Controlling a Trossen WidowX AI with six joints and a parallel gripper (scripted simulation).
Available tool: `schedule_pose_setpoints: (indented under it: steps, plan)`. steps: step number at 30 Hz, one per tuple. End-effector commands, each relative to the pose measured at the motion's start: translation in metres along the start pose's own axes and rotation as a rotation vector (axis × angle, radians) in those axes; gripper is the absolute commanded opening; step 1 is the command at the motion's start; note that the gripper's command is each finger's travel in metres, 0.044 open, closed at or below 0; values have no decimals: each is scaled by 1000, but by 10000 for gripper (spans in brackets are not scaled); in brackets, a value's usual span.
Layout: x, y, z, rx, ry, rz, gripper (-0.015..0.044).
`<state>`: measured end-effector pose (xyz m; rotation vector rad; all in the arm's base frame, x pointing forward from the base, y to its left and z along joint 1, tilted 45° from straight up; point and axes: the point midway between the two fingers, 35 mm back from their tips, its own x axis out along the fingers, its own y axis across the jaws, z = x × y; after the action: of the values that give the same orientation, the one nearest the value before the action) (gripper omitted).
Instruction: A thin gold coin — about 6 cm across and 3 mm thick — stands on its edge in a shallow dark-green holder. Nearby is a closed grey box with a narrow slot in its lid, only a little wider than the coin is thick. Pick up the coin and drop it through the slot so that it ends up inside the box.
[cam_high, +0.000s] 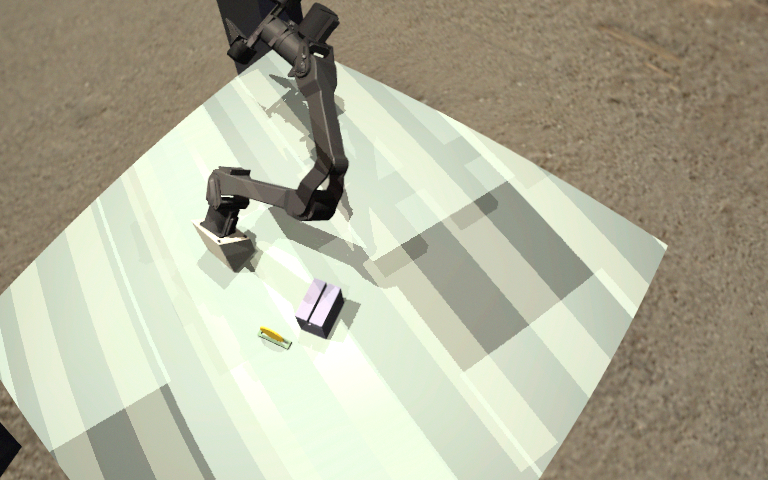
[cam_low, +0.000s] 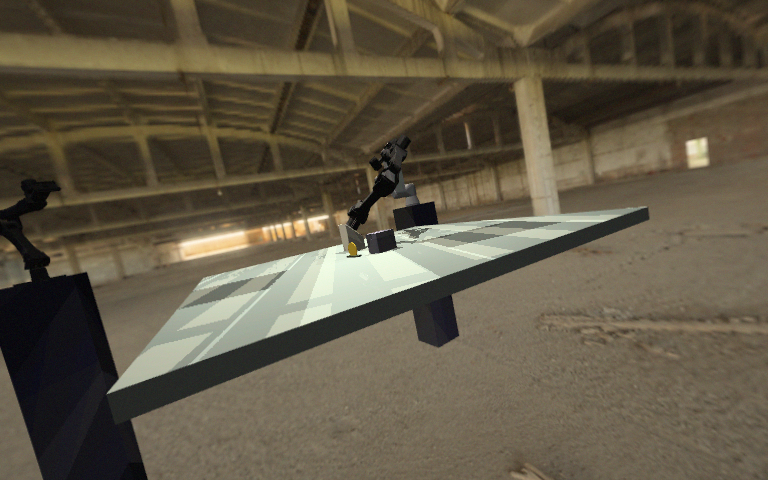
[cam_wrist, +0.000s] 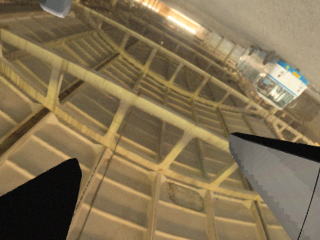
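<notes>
The striped table (cam_high: 509, 316) carries the arm (cam_high: 317, 141), folded, reaching from its base at twelve o'clock. Its gripper (cam_wrist: 167, 220) points at the roof, fingers spread wide, holding nothing. The grey box (cam_high: 320, 308) sits mid-table, and at its seven o'clock, just beside it, the coin (cam_high: 272, 333) stands in its holder (cam_high: 275, 340).

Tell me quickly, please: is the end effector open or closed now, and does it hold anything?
End effector: open, holding nothing; only the roof shows between its fingers. The coin is in its holder.
</notes>
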<state>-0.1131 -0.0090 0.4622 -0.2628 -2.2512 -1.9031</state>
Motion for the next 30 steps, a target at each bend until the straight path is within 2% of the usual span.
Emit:
schedule_pose_setpoints:
  steps: [1, 9, 14, 19, 24, 30]
  plan:
    - [1, -1, 1, -7, -9, -3, 374]
    - [32, -27, 83, -265, -379, -192, 164]
    - [26, -38, 148, -389, -611, -343, 161]
    - [-4, -46, 212, -466, -823, -512, 161]
    - [-56, -54, 267, -497, -1004, -709, 161]
    - [-143, -66, 311, -461, -1174, -950, 161]
